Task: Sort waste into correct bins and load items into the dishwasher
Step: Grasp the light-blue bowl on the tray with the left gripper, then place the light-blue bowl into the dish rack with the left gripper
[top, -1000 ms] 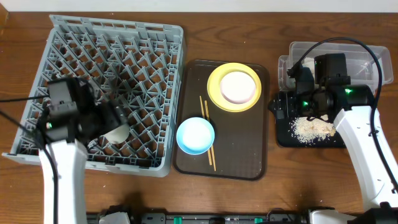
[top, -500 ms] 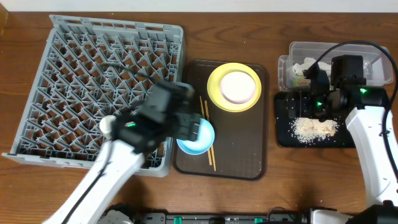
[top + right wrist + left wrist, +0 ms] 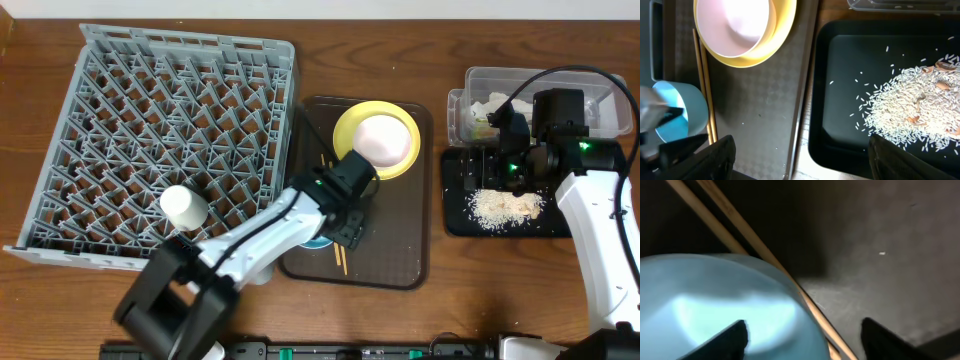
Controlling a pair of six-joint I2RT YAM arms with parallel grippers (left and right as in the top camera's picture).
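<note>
My left gripper (image 3: 342, 222) is open low over the brown tray. Its fingers straddle the rim of the light blue bowl (image 3: 715, 305), one finger (image 3: 725, 340) over the inside and one outside. The chopsticks (image 3: 740, 227) lie beside the bowl. The bowl is mostly hidden under my arm in the overhead view. The white cup (image 3: 185, 205) lies in the grey dish rack (image 3: 120, 70). The cream bowl (image 3: 385, 140) sits on the yellow plate (image 3: 345, 140). My right gripper (image 3: 488, 165) is open and empty above the black tray (image 3: 455, 215), which holds rice (image 3: 910, 100).
The clear tub (image 3: 590, 85) at the back right holds the white napkin (image 3: 492, 104) and a wrapper scrap. The brown serving tray (image 3: 400, 250) lies between the rack and the black tray. The blue bowl (image 3: 682, 107) and chopsticks (image 3: 702, 90) also show in the right wrist view.
My left arm swung from the dish rack across to the brown tray and down to the blue bowl, leaving the white cup in the rack. The right arm shifted slightly right, then held still.
</note>
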